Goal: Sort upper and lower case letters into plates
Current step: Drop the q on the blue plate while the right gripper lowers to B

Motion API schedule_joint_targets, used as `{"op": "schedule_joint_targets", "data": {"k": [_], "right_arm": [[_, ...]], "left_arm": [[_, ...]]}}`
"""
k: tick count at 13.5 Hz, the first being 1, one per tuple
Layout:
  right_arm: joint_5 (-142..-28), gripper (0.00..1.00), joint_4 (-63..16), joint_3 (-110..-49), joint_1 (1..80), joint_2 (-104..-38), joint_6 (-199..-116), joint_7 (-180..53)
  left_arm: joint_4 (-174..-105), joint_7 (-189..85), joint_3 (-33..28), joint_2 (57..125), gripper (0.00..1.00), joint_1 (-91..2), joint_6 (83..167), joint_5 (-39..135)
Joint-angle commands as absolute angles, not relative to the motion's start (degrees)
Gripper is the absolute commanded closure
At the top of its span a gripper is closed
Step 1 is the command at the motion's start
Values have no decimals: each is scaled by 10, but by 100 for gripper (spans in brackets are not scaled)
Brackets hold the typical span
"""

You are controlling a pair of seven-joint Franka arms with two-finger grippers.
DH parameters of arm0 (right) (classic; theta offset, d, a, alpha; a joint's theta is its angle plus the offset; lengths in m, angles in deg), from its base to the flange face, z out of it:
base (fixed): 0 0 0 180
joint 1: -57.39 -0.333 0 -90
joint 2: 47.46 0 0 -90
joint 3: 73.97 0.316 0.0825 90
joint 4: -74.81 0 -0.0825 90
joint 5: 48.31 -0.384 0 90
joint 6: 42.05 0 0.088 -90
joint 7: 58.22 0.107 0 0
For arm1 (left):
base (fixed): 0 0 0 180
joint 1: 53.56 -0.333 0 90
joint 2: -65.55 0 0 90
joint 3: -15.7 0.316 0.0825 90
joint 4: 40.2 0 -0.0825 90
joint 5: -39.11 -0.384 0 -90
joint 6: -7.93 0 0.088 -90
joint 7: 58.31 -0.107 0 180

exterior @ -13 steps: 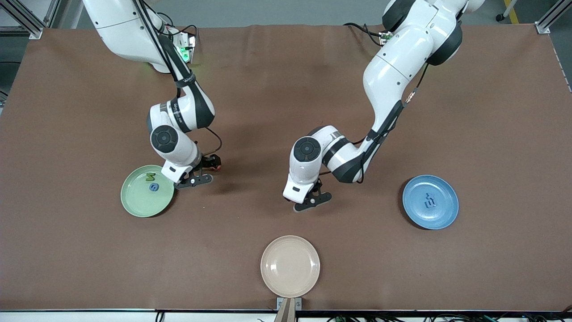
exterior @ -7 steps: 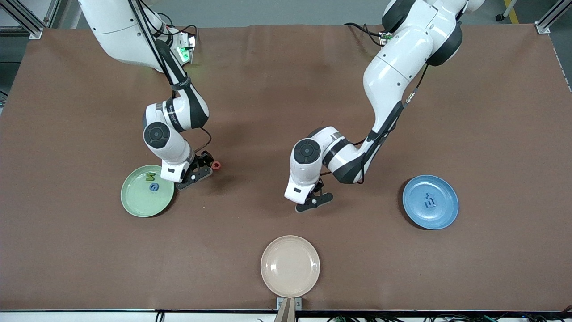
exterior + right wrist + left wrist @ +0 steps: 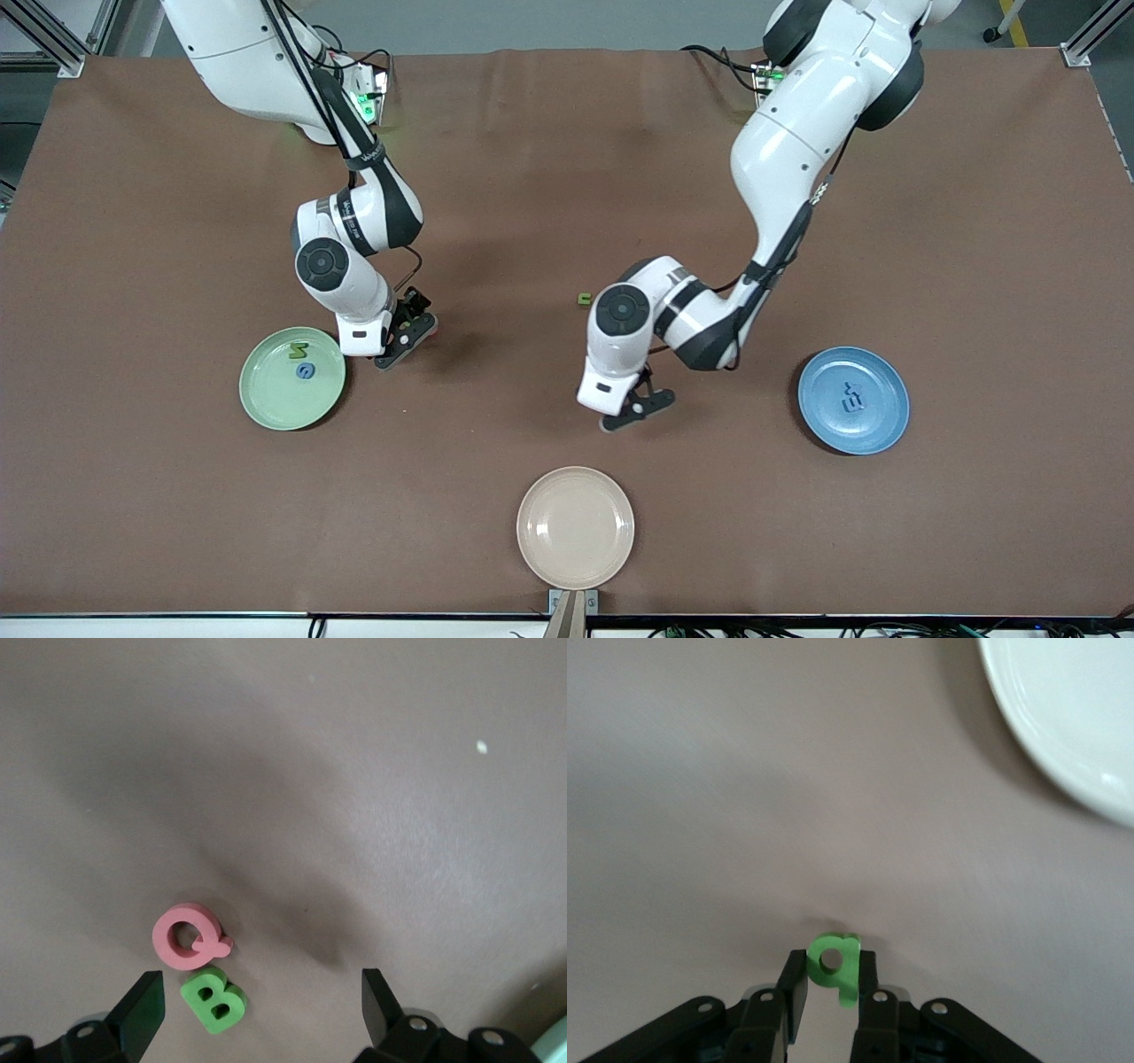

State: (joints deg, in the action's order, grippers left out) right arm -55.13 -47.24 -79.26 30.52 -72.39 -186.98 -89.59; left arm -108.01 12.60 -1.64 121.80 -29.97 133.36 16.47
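Both arms bend low: left hand (image 3: 831, 994) grips green b (image 3: 834, 964), right hand (image 3: 261, 1003) spread above red Q (image 3: 188, 939).

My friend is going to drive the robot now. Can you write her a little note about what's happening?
Left gripper: shut on a small green b, up over bare table.
Right gripper: open, low over the red Q and green B, beside the green plate.
Done: green plate holds two letters, the blue plate has some too.
Left: drop the b in a plate, pick up Q and B, and the small green letter by the left arm. The beige plate has nothing in it.
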Motion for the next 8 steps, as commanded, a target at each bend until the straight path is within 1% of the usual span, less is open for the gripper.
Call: {"op": "schedule_joint_targets", "data": {"k": [1,3,5,6,8], "right_arm": [[-556,1,-483,-790,309,-702,-1862,-962],[-556,1,-486,-790,313,-703,-1861,-1007],[-556,1,-486,-790,314,-707,-1858,-1041],[-556,2,-486,-791,314,-707,-1858,-1046],[-555,8,-486,-791,313,-710,-1859,-1065]], "left_arm": [[-1186,100,-36,1107,94,-370,1285,175],[-1302,48,-46,1022,94,-434,1297,174],[-1415,-8,-52,950,94,-500,1334,170],[-1468,-48,-52,922,94,-534,1366,167],[-1553,-134,-52,895,94,-615,1453,165]]}}
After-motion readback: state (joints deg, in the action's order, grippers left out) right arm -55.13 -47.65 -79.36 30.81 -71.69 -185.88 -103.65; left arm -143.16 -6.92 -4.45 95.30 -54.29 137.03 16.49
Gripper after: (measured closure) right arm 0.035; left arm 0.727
